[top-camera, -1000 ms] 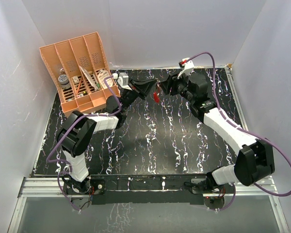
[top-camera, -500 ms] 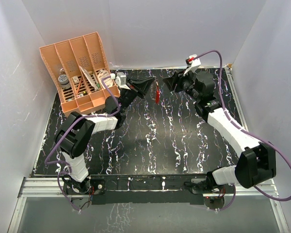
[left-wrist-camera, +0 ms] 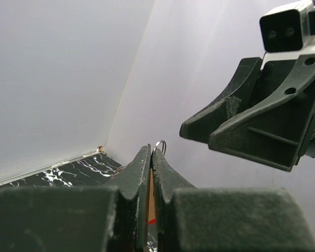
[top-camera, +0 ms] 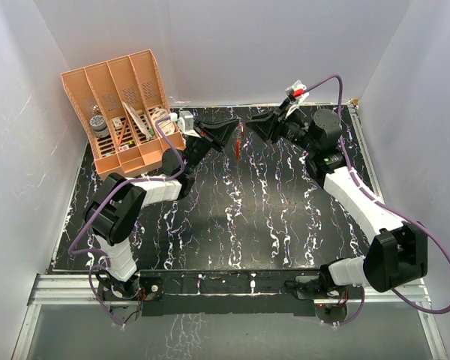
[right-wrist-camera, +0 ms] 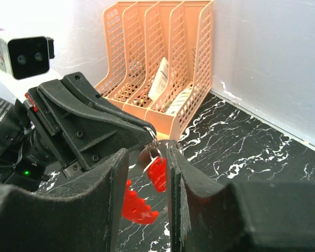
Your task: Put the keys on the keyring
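Keyring (top-camera: 238,144) in the left jaws' pinch; keys (right-wrist-camera: 156,173) just beyond the spread right jaws.

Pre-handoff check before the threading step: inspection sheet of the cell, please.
Surface: black marbled table, intact.
Job's things: keyring pinched in left tool, above the table; red keys hang at its tip; threaded or not, cannot tell.
Clutter: orange organizer back left, small items in its slots.
Grippers: left tool shut on keyring; right tool open, facing it.
Cables: purple cables loop off both arms, no snag seen.
Surroundings: white walls on three sides.
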Controlling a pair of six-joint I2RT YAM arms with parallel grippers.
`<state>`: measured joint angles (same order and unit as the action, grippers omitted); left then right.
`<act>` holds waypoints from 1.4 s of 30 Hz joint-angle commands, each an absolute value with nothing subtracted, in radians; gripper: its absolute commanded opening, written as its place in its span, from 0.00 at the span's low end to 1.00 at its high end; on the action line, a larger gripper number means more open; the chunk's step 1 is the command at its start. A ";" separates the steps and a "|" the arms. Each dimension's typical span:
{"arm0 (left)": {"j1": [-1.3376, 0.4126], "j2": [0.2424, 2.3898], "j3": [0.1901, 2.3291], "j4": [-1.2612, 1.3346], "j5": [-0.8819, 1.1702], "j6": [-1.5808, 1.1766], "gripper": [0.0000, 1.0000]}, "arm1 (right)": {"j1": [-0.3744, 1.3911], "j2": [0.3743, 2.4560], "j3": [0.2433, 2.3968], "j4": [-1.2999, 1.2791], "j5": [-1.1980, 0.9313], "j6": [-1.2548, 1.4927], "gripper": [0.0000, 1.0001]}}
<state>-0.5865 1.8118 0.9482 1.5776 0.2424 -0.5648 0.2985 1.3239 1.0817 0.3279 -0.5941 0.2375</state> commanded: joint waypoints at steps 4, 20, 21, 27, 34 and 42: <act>-0.589 1.730 0.960 1.787 0.222 -0.632 0.00 | 0.270 1.358 1.064 0.443 -0.728 0.256 0.31; -0.589 1.742 0.989 1.787 0.280 -0.682 0.00 | 0.211 1.407 1.051 0.631 -0.886 0.388 0.32; -0.589 1.743 0.991 1.787 0.282 -0.684 0.00 | 0.210 1.413 1.053 0.639 -0.892 0.397 0.32; -0.590 1.748 0.999 1.787 0.295 -0.695 0.00 | 0.210 1.440 1.063 0.654 -0.902 0.412 0.31; -0.589 1.755 1.007 1.787 0.313 -0.707 0.00 | 0.210 1.456 1.071 0.670 -0.915 0.421 0.25; -0.590 1.756 0.999 1.787 0.325 -0.713 0.00 | 0.210 1.459 1.077 0.686 -0.920 0.428 0.25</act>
